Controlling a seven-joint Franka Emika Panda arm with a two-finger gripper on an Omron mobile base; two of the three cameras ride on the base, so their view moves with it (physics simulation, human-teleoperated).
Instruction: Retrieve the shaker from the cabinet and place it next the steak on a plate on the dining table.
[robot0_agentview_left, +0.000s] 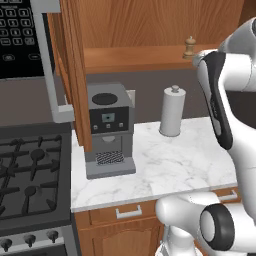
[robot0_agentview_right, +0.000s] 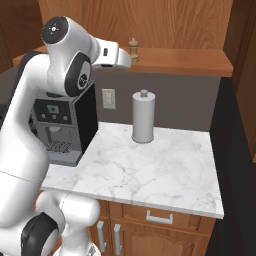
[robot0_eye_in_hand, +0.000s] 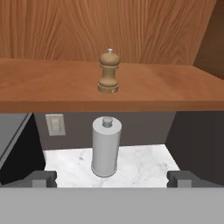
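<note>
- At the far left of the left base view sat a black stove (robot0_agentview_left: 30, 175) with grates and a row of knobs along its front.
- Next to it, a grey coffee machine (robot0_agentview_left: 107, 130) stood on the marble counter (robot0_agentview_left: 165, 165), partly behind the open plank door (robot0_agentview_left: 75, 70) of the cabinet (robot0_agentview_left: 150, 25).
- A wall outlet (robot0_agentview_right: 108, 98) was set into the dark wall between the coffee machine and the paper-towel roll (robot0_agentview_right: 143, 116).
- The white paper-towel roll stood upright on the counter, just below the cabinet shelf (robot0_eye_in_hand: 52, 87).
- The shaker (robot0_eye_in_hand: 108, 72) stood upright on that shelf, above the roll and well apart from it, untouched.
- The gripper (robot0_eye_in_hand: 112, 178) hung in front of the shelf, short of the shaker; its fingertips (robot0_eye_in_hand: 43, 178) were spread wide with nothing between them.
- Below the counter were wooden drawers with metal handles (robot0_agentview_right: 160, 217).
- To the right, the cabinet's side panel (robot0_agentview_right: 245, 65) closed off the shelf.
</note>
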